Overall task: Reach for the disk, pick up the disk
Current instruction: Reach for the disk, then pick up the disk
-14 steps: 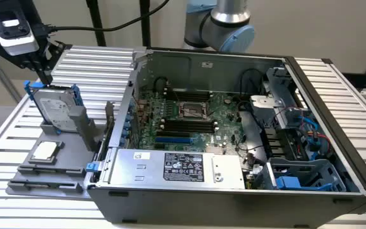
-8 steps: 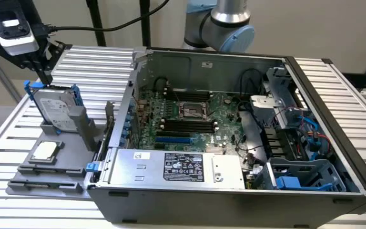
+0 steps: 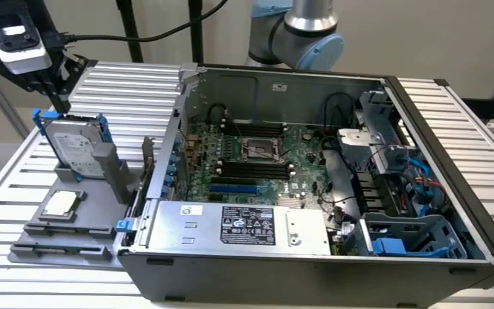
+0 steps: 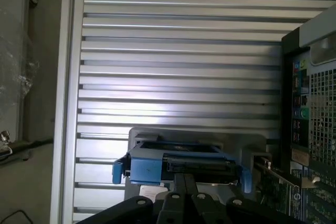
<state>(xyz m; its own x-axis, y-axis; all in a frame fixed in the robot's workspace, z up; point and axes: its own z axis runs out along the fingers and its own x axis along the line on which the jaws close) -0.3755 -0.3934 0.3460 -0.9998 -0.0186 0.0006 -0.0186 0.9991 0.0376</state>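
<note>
The gripper (image 3: 58, 102) is closed; it hangs just above the disk (image 3: 74, 145).

**Desk:** What lies beneath the fingers (image 4: 181, 187)?

**Photographer:** A table (image 4: 178, 35) of ribbed aluminium slats, running out well beyond them. A soft band of light (image 4: 157, 85) glints across the slats ahead of the fingers.

**Desk:** And past the table's edge?

**Photographer:** Dull grey floor (image 4: 37, 182), off to one side of the fingers and lower down. A plain beige wall (image 3: 436, 38) stands behind the table, far across from them.
</note>
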